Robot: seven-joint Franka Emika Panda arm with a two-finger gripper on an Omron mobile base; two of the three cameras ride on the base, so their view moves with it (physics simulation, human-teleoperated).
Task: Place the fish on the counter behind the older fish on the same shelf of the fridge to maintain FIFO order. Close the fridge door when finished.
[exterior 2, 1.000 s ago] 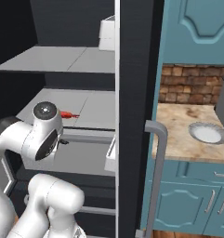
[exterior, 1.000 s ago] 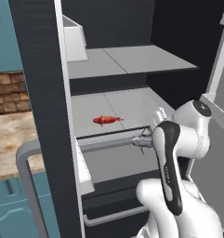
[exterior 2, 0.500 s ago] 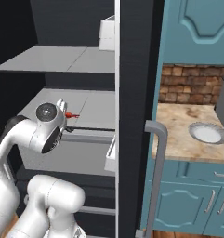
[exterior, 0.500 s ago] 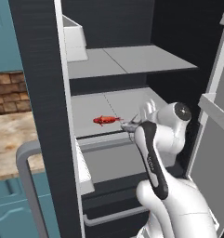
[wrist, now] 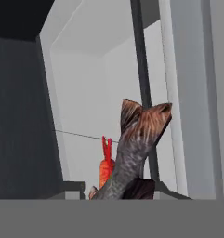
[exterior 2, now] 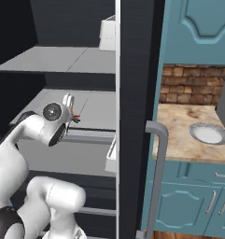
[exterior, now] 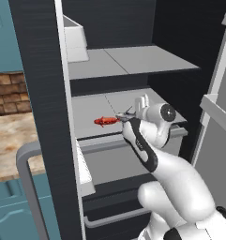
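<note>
Grey fish (wrist: 132,153) between the fingers (wrist: 143,188)

Hidden and cut-off parts

We cannot see the fish's (wrist: 132,153) head, cut off below in the hand view; the older fish (wrist: 105,167) sits half hidden behind it.

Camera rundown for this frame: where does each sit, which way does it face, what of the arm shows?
Left base view: behind-left, looking into the fridge; arm from lower right, gripper beside the older fish.
Right base view: behind-right, fridge plus counter; arm lower left.
Hand view: along the gripper, shut on the fish, older fish behind.
Shared: both base views show the shelf.
</note>
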